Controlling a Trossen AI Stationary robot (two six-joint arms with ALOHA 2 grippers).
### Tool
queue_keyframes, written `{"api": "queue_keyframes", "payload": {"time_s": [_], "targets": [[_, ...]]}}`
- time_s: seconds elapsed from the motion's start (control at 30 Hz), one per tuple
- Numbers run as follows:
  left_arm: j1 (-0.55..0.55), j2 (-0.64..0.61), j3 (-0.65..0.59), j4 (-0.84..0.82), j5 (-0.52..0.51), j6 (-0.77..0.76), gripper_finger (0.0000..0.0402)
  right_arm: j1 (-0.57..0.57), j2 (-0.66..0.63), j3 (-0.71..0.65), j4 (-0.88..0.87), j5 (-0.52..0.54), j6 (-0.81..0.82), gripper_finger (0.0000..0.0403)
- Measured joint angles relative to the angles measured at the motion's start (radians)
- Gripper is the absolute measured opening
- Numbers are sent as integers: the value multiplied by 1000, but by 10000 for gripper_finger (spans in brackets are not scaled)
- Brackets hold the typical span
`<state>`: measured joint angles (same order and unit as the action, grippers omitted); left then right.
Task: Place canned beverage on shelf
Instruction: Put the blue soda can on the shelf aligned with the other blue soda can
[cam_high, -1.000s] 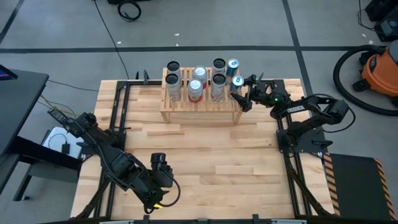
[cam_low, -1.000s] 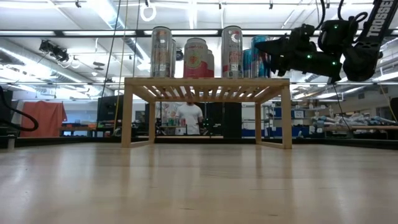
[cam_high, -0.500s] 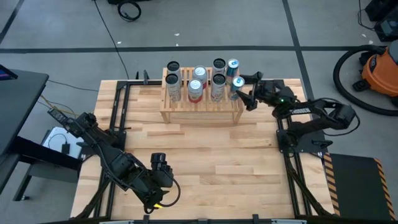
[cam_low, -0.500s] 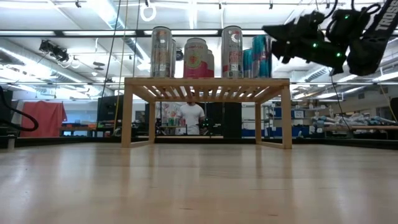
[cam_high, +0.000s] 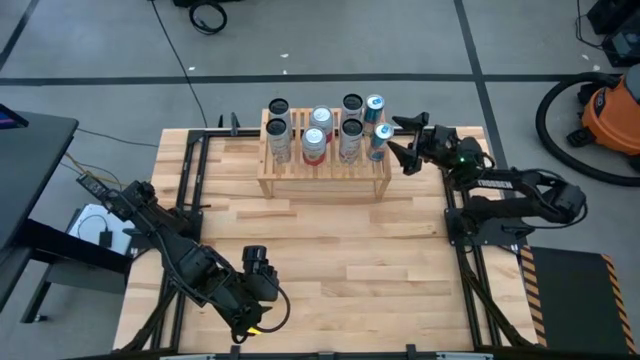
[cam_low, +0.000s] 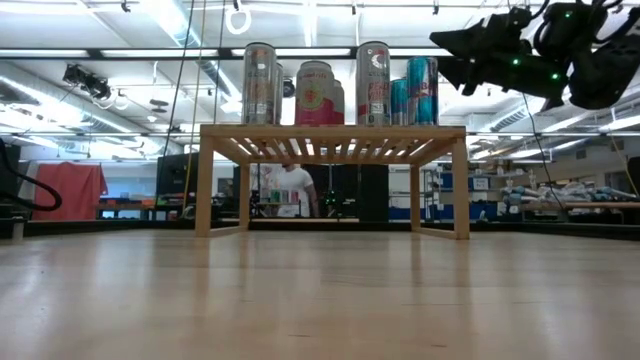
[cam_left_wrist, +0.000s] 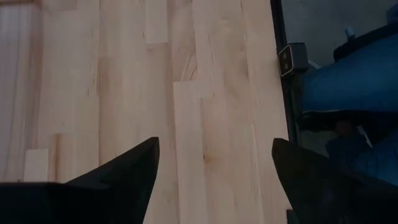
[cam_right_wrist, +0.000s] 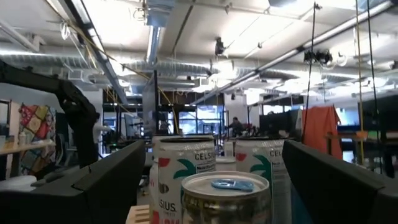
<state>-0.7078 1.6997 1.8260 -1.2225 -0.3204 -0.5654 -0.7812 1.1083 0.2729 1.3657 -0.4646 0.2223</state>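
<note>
Butcher-block table (cam_high: 330, 260) carried the wooden shelf (cam_high: 322, 177) at its far edge; we counted eight beverage cans (cam_high: 349, 141) upon it. Right gripper (cam_high: 402, 148), jaws wide and empty, hung beside the blue can (cam_high: 378, 141). Left gripper (cam_high: 255, 262), spread wide, waited well apart from the shelf.

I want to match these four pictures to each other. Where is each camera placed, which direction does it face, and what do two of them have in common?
High view: above the table, facing straight down; shows both arms, the shelf, the open right gripper beside it.
Low view: at table-top height, facing level across; shows the right gripper above the shelf's end.
Left wrist view: on the left arm, facing bare table; its open fingers show.
Right wrist view: on the right arm, facing the cans; its own fingers show.
Shared: high, low and right wrist views all show the cans.
</note>
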Motion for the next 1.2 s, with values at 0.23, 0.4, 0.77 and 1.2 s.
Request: {"api": "queue_keyframes", "payload": {"time_s": [0.23,0.4,0.77,1.2], "targets": [[-3,0,0,0,0,1,314,-1,-58,0,-55,-68,47,390],[-3,0,0,0,1,1,314,-5,-120,0,-65,-82,36,390],[-3,0,0,0,3,0,314,-117,-336,0,-490,-94,-9,378],[-3,0,0,0,3,1,314,-117,-380,0,-634,-185,-23,374]]}}
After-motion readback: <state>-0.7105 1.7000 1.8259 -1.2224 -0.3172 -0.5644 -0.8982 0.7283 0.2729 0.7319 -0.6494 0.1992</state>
